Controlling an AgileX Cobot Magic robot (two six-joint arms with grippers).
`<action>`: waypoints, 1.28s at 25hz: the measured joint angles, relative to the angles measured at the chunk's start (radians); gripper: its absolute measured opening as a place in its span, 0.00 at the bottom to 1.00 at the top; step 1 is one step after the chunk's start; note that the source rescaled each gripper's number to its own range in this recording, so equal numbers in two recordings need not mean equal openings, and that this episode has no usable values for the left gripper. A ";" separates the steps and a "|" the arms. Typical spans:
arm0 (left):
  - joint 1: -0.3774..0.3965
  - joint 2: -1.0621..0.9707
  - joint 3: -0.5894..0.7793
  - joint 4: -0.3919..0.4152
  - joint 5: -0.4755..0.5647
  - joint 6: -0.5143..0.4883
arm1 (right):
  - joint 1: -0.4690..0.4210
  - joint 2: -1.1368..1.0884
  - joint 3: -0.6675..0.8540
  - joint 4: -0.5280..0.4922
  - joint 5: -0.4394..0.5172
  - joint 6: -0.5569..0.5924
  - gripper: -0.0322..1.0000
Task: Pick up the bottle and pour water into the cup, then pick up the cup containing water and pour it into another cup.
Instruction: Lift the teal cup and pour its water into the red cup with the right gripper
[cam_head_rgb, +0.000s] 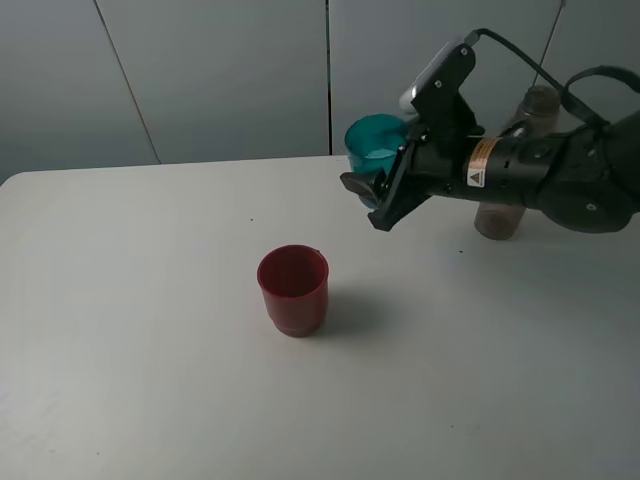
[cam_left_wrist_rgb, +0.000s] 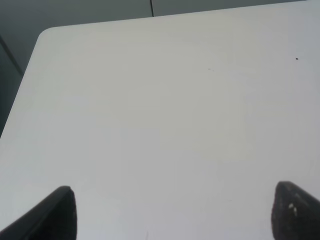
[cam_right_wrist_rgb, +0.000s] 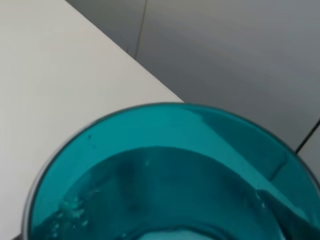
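Note:
My right gripper (cam_head_rgb: 379, 187) is shut on the teal cup (cam_head_rgb: 375, 142) and holds it in the air, above and to the right of the red cup (cam_head_rgb: 293, 289). In the right wrist view the teal cup (cam_right_wrist_rgb: 165, 175) fills the frame, tilted, with water inside. The red cup stands upright near the middle of the table. The smoky-brown bottle (cam_head_rgb: 541, 102) stands at the back right, mostly hidden behind my right arm. My left gripper (cam_left_wrist_rgb: 172, 212) is open over bare table, its two fingertips (cam_left_wrist_rgb: 57, 212) wide apart; it does not show in the exterior view.
The white table (cam_head_rgb: 150, 350) ends at a grey panelled wall (cam_head_rgb: 220, 70) at the back. The table's rounded far-left corner (cam_left_wrist_rgb: 47, 35) shows in the left wrist view.

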 joint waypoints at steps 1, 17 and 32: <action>0.000 0.000 0.000 0.000 0.000 0.000 | 0.009 -0.001 0.002 -0.017 0.002 0.000 0.09; 0.000 0.000 0.000 0.000 0.000 0.000 | 0.158 -0.002 0.002 0.067 0.031 -0.270 0.09; 0.000 0.000 0.000 0.000 0.000 0.000 | 0.220 -0.002 0.002 0.293 0.058 -0.624 0.09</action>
